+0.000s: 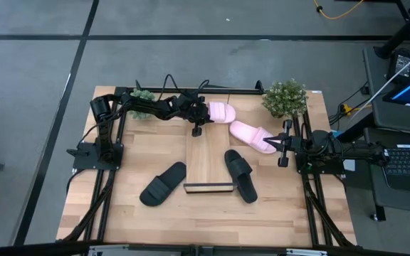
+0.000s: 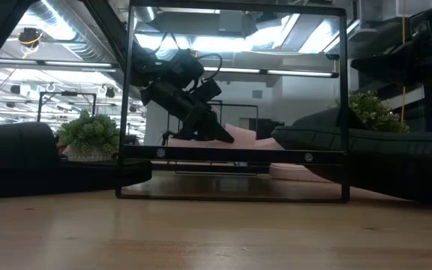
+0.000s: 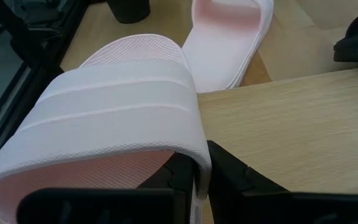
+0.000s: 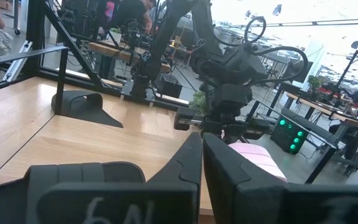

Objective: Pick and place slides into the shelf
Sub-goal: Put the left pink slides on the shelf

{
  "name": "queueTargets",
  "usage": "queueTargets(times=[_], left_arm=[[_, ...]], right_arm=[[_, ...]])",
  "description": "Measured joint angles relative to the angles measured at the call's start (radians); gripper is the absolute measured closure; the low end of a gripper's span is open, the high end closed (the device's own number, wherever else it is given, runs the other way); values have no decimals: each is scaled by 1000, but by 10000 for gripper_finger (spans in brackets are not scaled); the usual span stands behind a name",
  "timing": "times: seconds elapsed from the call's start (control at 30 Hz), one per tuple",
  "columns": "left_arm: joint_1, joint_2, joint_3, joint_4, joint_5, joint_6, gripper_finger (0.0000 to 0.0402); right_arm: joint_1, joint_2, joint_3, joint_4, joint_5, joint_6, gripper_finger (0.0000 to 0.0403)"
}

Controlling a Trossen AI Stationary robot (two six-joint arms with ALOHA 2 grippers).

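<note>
Pink slide, strap pinched by left gripper, rests upper-centre, already on the shelf; right gripper waits closed.

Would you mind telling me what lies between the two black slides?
In the high view, the lower end of the shelf, with its dark front lip, lies between the left black slide and the right black slide.

Both arms were black, built of chunky jointed segments. Thin black cables looped above the left arm. The right arm ended in two slim dark fingers, and its gripper body bore pale "6N" lettering.
</note>
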Motion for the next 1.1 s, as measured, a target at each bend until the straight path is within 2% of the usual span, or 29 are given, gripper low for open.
queueTargets(times=[0.37, 0.53, 0.73, 0.87, 1.1], left_arm=[[-4, 0, 0, 10, -16, 50, 326], [-24, 0, 0, 10, -102, 46, 306], [-55, 0, 0, 11, -218, 52, 260], [-65, 0, 0, 10, -245, 79, 242], [-65, -2, 0, -15, -253, 79, 239]], right_arm=[[0, 0, 0, 0, 0, 3, 384], [0, 0, 0, 0, 0, 3, 384], [0, 0, 0, 0, 0, 4, 384], [0, 0, 0, 0, 0, 25, 384], [0, 0, 0, 0, -1, 26, 384]])
